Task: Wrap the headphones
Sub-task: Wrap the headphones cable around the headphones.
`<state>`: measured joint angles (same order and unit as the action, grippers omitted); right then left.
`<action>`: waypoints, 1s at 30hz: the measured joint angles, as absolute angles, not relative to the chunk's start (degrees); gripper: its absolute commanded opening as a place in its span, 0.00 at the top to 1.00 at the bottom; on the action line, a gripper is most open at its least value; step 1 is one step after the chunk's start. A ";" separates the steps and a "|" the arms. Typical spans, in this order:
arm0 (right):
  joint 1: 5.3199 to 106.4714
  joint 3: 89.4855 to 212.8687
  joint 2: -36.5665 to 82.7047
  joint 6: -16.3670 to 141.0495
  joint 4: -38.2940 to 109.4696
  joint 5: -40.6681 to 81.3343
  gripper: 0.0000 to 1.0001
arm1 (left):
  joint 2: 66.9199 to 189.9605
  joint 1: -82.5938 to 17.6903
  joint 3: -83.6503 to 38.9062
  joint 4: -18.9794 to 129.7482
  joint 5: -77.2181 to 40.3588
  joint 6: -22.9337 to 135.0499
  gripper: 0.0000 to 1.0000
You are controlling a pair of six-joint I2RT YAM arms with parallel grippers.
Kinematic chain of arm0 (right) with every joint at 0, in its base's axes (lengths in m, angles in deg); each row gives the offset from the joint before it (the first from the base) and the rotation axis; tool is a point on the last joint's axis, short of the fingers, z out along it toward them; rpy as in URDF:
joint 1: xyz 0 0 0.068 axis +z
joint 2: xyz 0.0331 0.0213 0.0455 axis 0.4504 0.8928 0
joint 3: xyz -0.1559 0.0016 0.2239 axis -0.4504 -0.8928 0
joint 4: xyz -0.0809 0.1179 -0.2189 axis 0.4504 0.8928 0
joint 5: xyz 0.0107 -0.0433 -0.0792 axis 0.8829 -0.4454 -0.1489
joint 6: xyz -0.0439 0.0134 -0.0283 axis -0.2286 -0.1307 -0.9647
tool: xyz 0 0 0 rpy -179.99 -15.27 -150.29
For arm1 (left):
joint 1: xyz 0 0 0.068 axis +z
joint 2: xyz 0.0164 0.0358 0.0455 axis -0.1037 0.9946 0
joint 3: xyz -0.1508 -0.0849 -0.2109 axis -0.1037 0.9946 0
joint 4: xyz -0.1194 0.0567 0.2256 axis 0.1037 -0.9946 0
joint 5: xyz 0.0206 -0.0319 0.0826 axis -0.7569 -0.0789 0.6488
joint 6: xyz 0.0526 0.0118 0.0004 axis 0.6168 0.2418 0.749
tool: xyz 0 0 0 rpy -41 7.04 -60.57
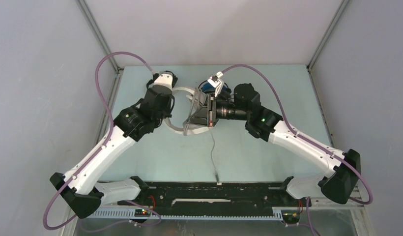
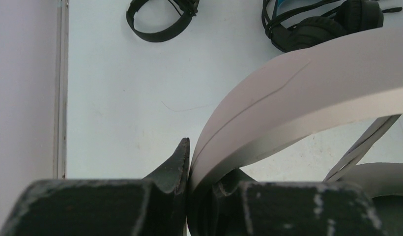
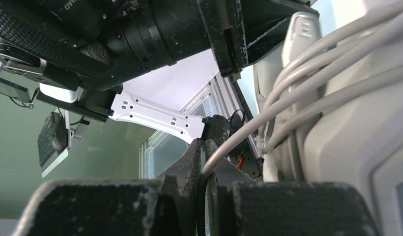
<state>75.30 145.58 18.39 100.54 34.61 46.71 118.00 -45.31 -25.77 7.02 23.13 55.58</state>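
The white headphones (image 1: 177,129) are held up over the middle of the table between both arms. My left gripper (image 2: 199,162) is shut on their broad white headband (image 2: 307,93). In the right wrist view, my right gripper (image 3: 203,147) is shut on the grey-white cable (image 3: 224,147). Several turns of that cable lie wound against the white earcup (image 3: 357,147). The cable's free end (image 1: 213,147) trails toward the near edge. The all-black headphones (image 2: 158,19) and the black pair with the blue headband (image 2: 322,24) lie on the table beyond.
The table's raised left edge rail (image 2: 62,98) runs close to the left gripper. Enclosure posts (image 1: 99,34) stand at the back corners. A black base rail (image 1: 214,189) crosses the near edge, where the cable's plug (image 1: 217,179) rests.
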 measured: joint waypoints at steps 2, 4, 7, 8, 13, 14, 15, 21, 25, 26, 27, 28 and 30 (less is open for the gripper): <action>76.33 145.69 18.39 99.75 35.16 45.58 0.91 | 118.29 -45.31 -25.77 6.39 23.26 53.97 1.00; 77.03 145.69 18.39 99.01 36.16 44.50 0.92 | 118.48 -45.33 -25.77 5.93 23.31 52.48 1.00; 77.40 145.71 18.41 98.27 37.30 43.13 0.92 | 118.66 -45.31 -25.80 5.84 23.63 49.86 1.00; 77.53 145.74 18.41 97.96 37.63 42.58 0.91 | 118.68 -45.31 -25.90 5.75 23.66 49.03 1.00; 79.96 146.02 18.39 93.85 39.64 37.95 0.91 | 118.75 -45.31 -28.09 5.29 23.28 45.40 1.00; 80.50 146.09 18.35 92.93 40.10 37.10 0.91 | 118.75 -45.31 -28.75 5.21 23.11 44.79 1.00; 81.25 146.13 18.30 91.71 40.58 35.96 0.91 | 118.75 -45.31 -29.49 5.12 23.07 43.96 1.00; 83.43 146.24 17.86 86.99 43.37 30.80 0.92 | 118.75 -45.07 -32.18 4.90 23.02 38.97 1.00; 84.11 146.24 17.84 85.39 44.47 28.29 0.93 | 118.77 -45.02 -32.61 4.20 22.69 36.79 1.00; 84.48 146.24 17.82 84.91 44.64 27.43 0.93 | 118.77 -45.02 -32.61 3.98 22.54 36.17 1.00; 84.85 146.26 17.76 84.56 44.84 26.89 0.94 | 118.77 -45.02 -32.61 3.81 22.39 35.85 1.00; 85.33 146.26 17.65 84.26 45.14 26.15 0.94 | 118.75 -44.96 -32.61 3.68 22.04 35.41 1.00; 86.27 146.26 17.21 83.62 45.93 24.77 0.95 | 118.75 -44.80 -32.61 3.48 20.92 34.45 1.00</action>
